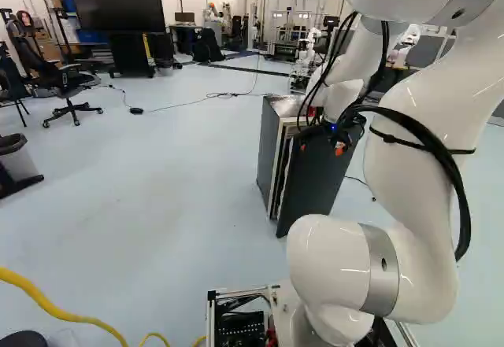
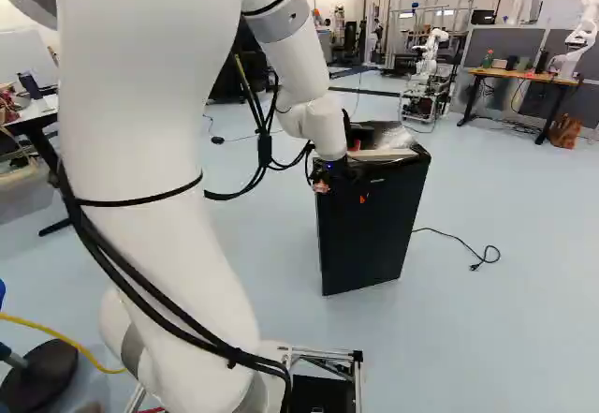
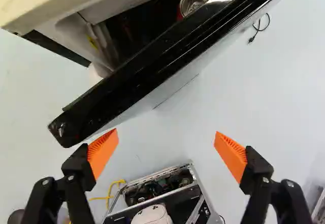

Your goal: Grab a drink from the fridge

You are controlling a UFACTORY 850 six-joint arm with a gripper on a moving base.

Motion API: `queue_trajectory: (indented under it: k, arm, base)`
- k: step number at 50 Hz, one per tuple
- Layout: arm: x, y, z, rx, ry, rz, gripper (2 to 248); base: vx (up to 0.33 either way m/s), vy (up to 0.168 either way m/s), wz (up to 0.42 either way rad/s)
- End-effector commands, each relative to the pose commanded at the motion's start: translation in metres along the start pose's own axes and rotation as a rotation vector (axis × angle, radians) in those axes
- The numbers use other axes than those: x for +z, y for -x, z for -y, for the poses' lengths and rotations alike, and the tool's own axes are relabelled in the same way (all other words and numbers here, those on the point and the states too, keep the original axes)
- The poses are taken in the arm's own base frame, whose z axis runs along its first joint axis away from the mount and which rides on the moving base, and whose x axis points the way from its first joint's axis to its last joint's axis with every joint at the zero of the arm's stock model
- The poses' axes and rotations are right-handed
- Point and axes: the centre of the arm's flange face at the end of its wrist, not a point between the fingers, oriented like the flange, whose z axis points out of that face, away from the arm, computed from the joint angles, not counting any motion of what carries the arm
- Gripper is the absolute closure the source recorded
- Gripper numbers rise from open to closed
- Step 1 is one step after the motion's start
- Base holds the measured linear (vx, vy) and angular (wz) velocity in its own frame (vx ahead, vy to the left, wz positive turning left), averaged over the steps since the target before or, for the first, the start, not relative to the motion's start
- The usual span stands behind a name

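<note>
Inside the fridge [image 1: 268, 154], whose door [image 2: 370, 230] is part open: one drink can [image 3: 193, 2], metal top up, red at its side, seen in the gap between cabinet and door; which shelf holds it cannot be told. Item, one tool [image 1: 321, 148], at the top of the door, on its outer side; released, its two orange pads [image 3: 103, 152] standing wide apart with nothing between them. Position of can to tool, by the wrist view: ahead of the fingers, beyond the door's black top edge, well apart from both pads. One finger near the corner of the door; contact cannot be told. Item, one black cord [image 2: 477, 255] with plug, on the floor [image 2: 505, 338] beside the fridge.
</note>
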Motion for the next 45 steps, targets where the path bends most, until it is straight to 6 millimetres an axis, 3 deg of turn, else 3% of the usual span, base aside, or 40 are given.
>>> queue_trajectory:
  k: [13,45]
  arm:
    - [0.005,-0.012,0.004,-0.007,-0.003,-0.027,3]
    - [0.045,-0.023,0.007,-0.012,-0.007,-0.046,3]
  base:
    - [0.0,0.0,0.0]
    - [0.0,0.0,0.0]
